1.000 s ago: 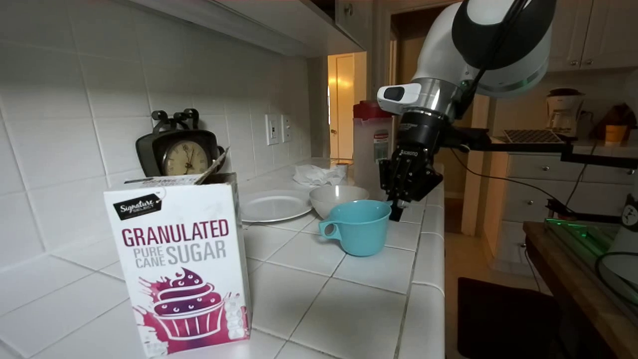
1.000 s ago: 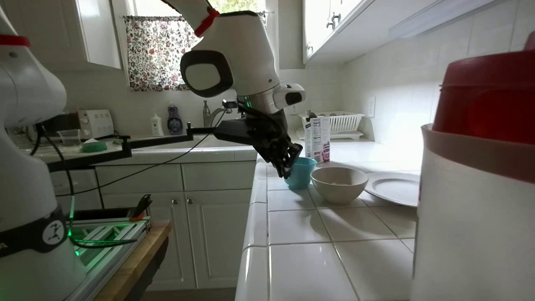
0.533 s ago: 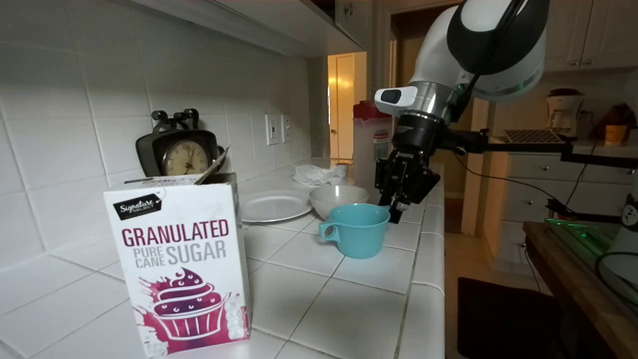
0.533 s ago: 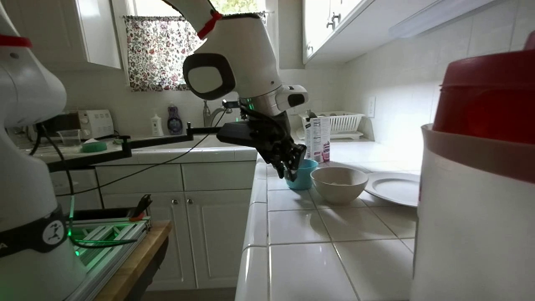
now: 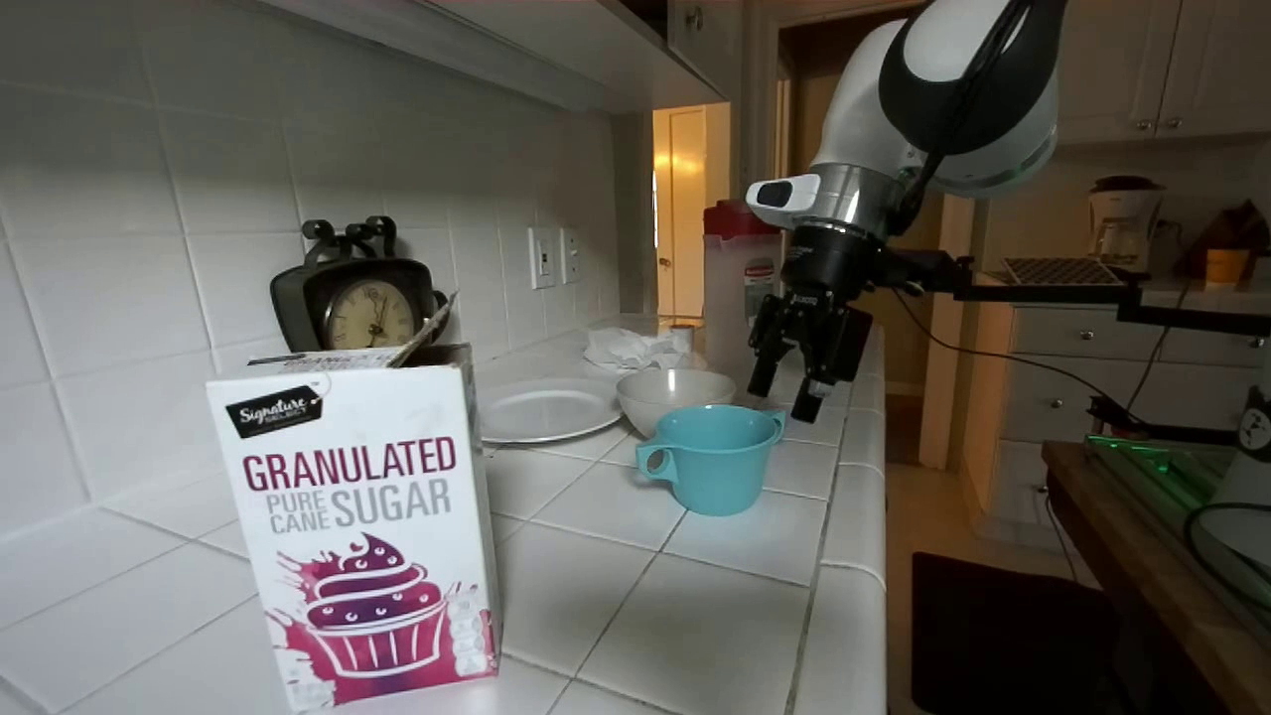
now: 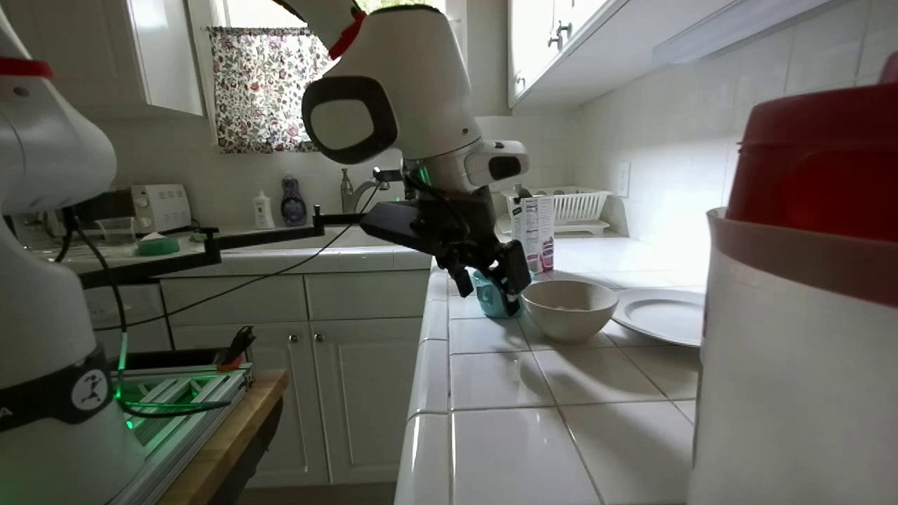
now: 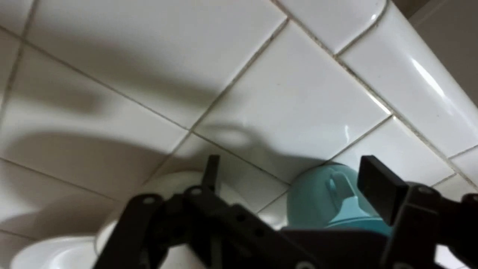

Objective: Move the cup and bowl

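The teal cup (image 5: pixel 717 467) stands upright on the white tiles near the counter's outer edge. One handle points toward the sugar box, and another sticks out on the gripper's side. Right behind the cup in that view sits the whitish bowl (image 5: pixel 670 389); an exterior view shows this bowl (image 6: pixel 570 315) beside the cup (image 6: pixel 492 303), which is partly covered by a finger. My gripper (image 5: pixel 784 395) hangs open just above and beside the cup's rim, holding nothing. In the wrist view the cup (image 7: pixel 312 201) shows beyond the spread fingers, and the bowl (image 7: pixel 171 184) is mostly hidden behind one finger.
A sugar box (image 5: pixel 367 526) stands nearer that camera, with a clock (image 5: pixel 367 308) behind it. A flat plate (image 5: pixel 546 412) lies beside the bowl. A tall red-lidded container (image 6: pixel 807 337) stands farther along the counter. The rounded counter edge (image 6: pixel 426 393) runs close to the cup.
My fingers, closed together at the cup's handle before, have spread apart and come up off it. The cup dropped slightly and then stayed still. The bowl has not moved.
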`<state>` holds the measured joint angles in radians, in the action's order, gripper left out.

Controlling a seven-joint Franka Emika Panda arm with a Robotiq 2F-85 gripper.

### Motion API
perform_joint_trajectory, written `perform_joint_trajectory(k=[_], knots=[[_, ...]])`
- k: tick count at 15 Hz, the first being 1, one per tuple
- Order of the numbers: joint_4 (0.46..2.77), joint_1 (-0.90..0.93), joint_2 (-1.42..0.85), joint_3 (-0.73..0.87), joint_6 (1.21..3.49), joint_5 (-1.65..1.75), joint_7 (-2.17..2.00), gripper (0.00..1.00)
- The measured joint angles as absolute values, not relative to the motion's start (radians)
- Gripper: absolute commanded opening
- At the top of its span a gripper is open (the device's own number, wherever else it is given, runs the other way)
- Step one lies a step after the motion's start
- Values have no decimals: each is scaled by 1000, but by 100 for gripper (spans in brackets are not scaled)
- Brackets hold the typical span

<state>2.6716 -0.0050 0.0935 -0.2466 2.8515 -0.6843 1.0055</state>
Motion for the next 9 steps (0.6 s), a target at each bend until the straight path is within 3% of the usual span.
perform_joint_trajectory(k=[9], knots=[[2602, -20, 195, -28, 2694, -524, 585, 100]])
